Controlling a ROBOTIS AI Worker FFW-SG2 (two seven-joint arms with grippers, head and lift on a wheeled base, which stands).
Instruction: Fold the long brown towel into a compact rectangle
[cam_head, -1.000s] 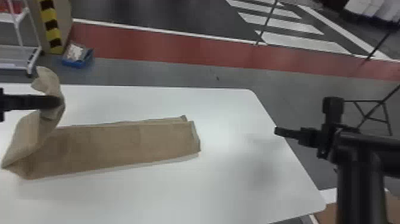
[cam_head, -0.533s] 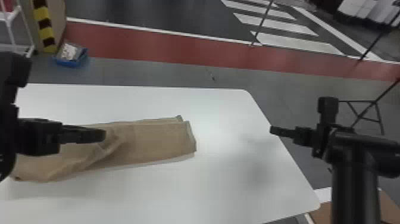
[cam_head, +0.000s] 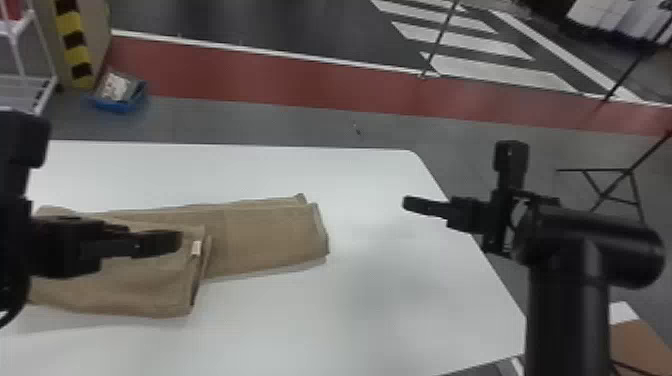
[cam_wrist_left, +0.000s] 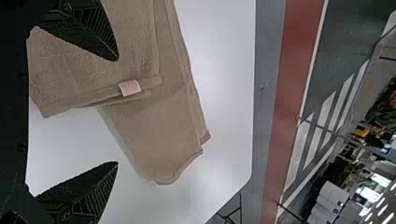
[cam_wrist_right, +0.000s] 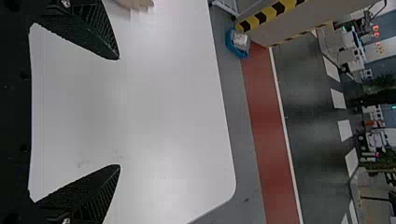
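The brown towel (cam_head: 265, 235) lies on the left half of the white table, its left part folded over onto the rest; the flap's edge carries a small white tag. My left gripper (cam_head: 170, 242) is over that flap in the head view. In the left wrist view the left gripper (cam_wrist_left: 116, 112) is open, fingers spread, with the towel (cam_wrist_left: 149, 130) beyond them and the tag near the flap's edge. At the table's right side is my right gripper (cam_head: 410, 204); in the right wrist view the right gripper (cam_wrist_right: 119, 112) stands open above bare tabletop, a bit of towel (cam_wrist_right: 135, 3) at the edge.
The white table (cam_head: 380, 300) has its far edge and rounded far right corner in view. Beyond it on the floor are a blue bin (cam_head: 117, 100), a white rack (cam_head: 35, 85) and a thin black stand (cam_head: 610, 200) at the right.
The left gripper has moved right and nearer, and the towel's raised left end has come down over the rest as a flap. The gripper has let it go. The right arm has moved left and a little up.
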